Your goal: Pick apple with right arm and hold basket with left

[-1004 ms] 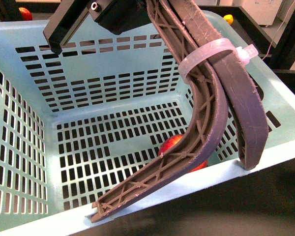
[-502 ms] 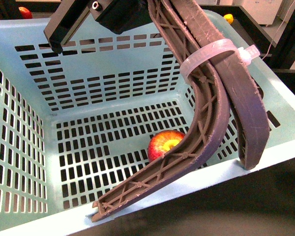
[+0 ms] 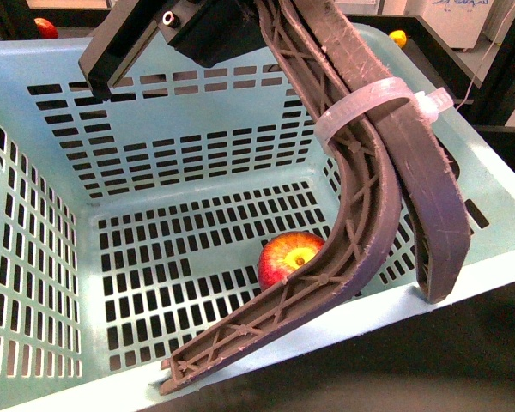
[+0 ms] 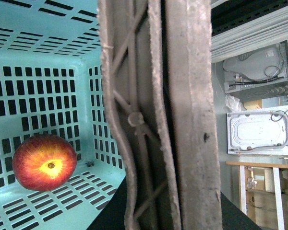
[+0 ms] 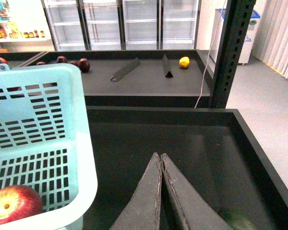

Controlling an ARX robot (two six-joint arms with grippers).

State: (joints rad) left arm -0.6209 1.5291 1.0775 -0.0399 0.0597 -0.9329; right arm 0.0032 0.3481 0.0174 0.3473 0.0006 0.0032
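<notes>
The apple (image 3: pixel 290 257) lies loose on the slotted floor of the basket (image 3: pixel 26 58), near my left fingers (image 3: pixel 360 197), which pinch the near rim, while my right fingers (image 5: pixel 146 196) hang pressed together and empty outside it, so I reckon any tilt or slipping pinch could set it rolling.

Bright, even light (edges perhaps soft)

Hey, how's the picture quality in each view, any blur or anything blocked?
Front view: sharp, evenly lit, but the left gripper, clamped on the basket rim, hides part of the apple. Left wrist view: its fingers loom close and soft; the apple is crisp. Right wrist view: clear throughout.
</notes>
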